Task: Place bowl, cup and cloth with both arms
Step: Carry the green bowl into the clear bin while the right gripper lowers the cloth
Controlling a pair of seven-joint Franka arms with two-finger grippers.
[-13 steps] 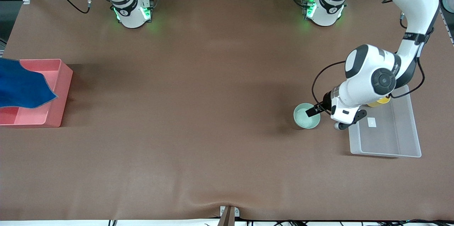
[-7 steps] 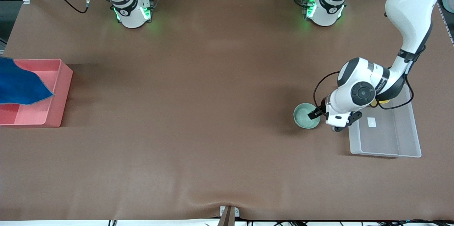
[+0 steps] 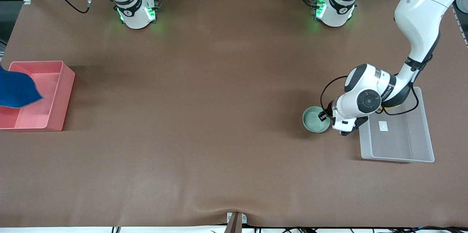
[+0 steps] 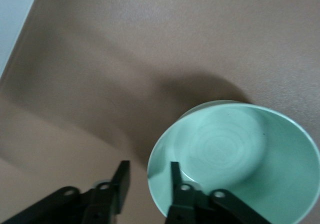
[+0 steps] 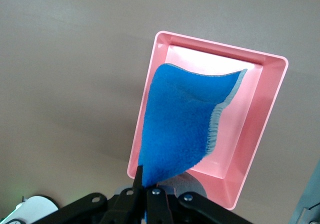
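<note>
The mint-green bowl (image 3: pixel 314 120) (image 4: pixel 235 149) stands on the table beside the clear bin. My left gripper (image 3: pixel 322 115) (image 4: pixel 148 166) is down at the bowl's rim on the side toward the bin. Its jaws straddle the rim, one finger inside and one outside, and a strip of table shows between the outer finger and the rim. My right gripper (image 5: pixel 147 191) is shut on one corner of the blue cloth (image 3: pixel 16 90) (image 5: pixel 185 119), which hangs over the pink bin (image 3: pixel 55 94) (image 5: pixel 260 114). The cup is hidden by the left arm's wrist.
A clear plastic bin (image 3: pixel 402 145) sits at the left arm's end of the table, right beside the bowl. The pink bin stands at the right arm's end. The brown table (image 3: pixel 204 116) stretches between them.
The left gripper has sunk onto the bowl's rim and its jaws have narrowed round it. The cloth has drawn toward the right arm's end, so less of it shows over the pink bin.
</note>
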